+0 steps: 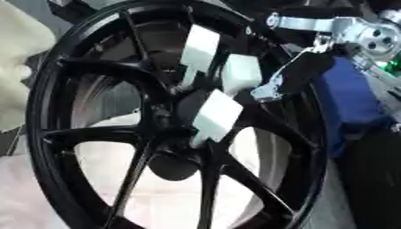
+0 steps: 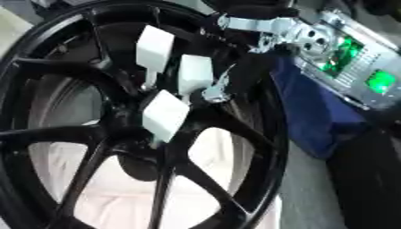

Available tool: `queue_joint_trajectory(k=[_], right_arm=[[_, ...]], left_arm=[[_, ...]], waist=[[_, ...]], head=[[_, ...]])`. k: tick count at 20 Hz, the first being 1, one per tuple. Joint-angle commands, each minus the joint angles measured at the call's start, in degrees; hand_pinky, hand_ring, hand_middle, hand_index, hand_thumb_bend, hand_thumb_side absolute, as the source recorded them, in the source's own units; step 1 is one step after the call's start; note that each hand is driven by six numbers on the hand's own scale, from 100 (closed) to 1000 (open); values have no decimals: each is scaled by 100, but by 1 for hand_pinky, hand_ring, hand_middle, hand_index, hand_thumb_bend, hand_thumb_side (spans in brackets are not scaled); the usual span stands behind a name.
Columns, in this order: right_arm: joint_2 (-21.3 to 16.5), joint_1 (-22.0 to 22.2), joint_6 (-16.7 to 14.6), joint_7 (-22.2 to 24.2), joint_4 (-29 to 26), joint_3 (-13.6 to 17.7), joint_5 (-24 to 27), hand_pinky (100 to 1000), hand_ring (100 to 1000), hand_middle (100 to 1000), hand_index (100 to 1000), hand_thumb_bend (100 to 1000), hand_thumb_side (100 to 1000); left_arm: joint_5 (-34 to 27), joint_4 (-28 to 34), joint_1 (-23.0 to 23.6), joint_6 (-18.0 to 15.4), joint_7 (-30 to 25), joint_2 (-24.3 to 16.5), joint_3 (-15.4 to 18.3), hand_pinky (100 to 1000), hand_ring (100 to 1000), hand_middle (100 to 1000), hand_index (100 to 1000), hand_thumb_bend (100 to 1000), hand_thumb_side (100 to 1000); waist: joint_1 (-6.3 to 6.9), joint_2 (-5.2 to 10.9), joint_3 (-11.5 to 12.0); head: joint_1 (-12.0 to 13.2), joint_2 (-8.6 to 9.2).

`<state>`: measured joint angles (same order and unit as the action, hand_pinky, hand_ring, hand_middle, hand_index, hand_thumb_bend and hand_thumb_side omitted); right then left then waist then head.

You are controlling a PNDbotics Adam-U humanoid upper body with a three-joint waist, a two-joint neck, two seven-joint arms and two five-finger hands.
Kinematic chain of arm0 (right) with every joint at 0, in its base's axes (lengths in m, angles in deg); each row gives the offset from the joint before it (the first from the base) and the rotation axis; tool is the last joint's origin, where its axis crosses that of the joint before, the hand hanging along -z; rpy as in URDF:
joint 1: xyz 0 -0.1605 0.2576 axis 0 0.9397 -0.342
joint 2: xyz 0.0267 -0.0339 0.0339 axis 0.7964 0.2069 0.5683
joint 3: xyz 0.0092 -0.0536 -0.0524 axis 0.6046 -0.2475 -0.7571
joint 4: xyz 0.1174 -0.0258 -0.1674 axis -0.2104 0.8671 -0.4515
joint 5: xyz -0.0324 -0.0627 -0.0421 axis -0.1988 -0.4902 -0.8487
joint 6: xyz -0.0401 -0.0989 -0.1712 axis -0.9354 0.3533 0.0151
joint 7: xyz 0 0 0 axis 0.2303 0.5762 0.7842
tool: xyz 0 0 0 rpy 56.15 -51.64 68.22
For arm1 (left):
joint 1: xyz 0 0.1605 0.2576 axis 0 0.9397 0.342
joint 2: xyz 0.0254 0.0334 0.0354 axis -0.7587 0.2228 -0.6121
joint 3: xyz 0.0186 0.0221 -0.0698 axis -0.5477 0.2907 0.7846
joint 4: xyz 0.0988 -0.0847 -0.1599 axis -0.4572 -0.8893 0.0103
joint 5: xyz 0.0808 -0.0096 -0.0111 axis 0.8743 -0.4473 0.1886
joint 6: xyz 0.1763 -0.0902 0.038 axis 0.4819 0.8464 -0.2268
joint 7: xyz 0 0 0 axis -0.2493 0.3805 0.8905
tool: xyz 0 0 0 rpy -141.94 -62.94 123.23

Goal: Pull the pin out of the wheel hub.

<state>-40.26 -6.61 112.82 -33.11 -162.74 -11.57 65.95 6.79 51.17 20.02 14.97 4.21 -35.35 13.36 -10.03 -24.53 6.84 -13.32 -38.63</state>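
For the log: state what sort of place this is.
Probably a workshop or robot test bench: a black spoked wheel stands close up, the right hand reaches its hub, and a metal unit with green lights sits beside it.

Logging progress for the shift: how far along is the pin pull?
Done: the right hand has reached the black wheel, its fingertips beside the white pins at the hub. In hand: holding the fingers wide open there; the pin itself is in plain view. Left: drawing it out.

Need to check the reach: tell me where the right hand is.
The right hand enters from upper right, its black-and-silver fingers just right of the white pins at the hub.
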Motion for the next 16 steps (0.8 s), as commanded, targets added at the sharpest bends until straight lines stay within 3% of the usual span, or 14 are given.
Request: queue_joint_trajectory(k=[1,16], right_arm=[[-97,-80,-4,-33,0,87,28,772,758,639,691,518,209],[-180,70,-40,-377,-164,206,556,749,697,532,569,331,141]], left_arm=[[39,87,-56,2,6,-29,13,939,547,518,716,220,643],[55,87,-28,28,32,-10,42,942,548,517,717,219,647]], waist=[[52,90,4],[38,85,11]], head=[[-13,71],[25,44]])
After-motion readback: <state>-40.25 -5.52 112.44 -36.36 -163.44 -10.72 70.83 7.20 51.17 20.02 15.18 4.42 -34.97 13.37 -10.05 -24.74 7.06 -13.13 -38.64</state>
